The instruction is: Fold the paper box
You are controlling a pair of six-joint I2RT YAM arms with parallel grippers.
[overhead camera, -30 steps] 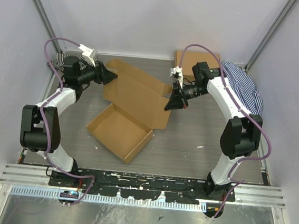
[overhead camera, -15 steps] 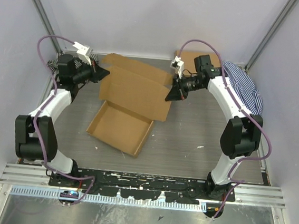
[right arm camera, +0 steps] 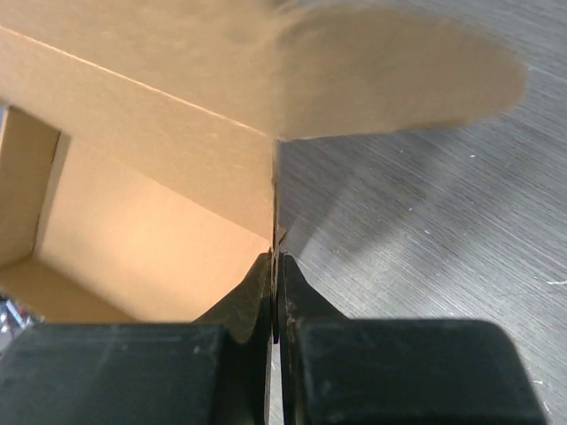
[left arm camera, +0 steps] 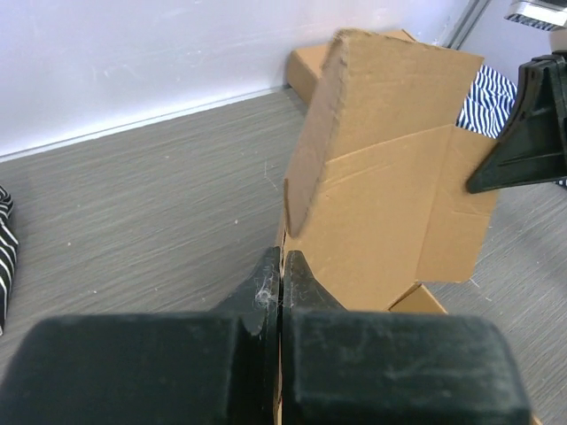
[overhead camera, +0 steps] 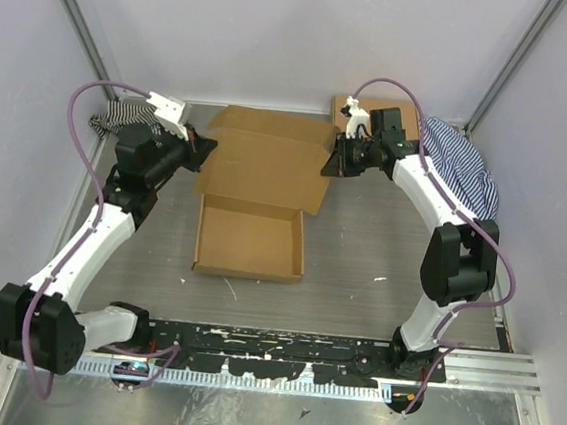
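Paper box lies in the middle of the table, its tray toward the arms and its lid raised at the far side. The left gripper pinches the lid's left edge and the right gripper its right edge, both pressed tight on thin cardboard. If one arm leads, the lid could twist and tear at its crease. A shallow pinch may slip, and loose side flaps could land outside the tray.

Overhead, wrist close-ups; shared paper box
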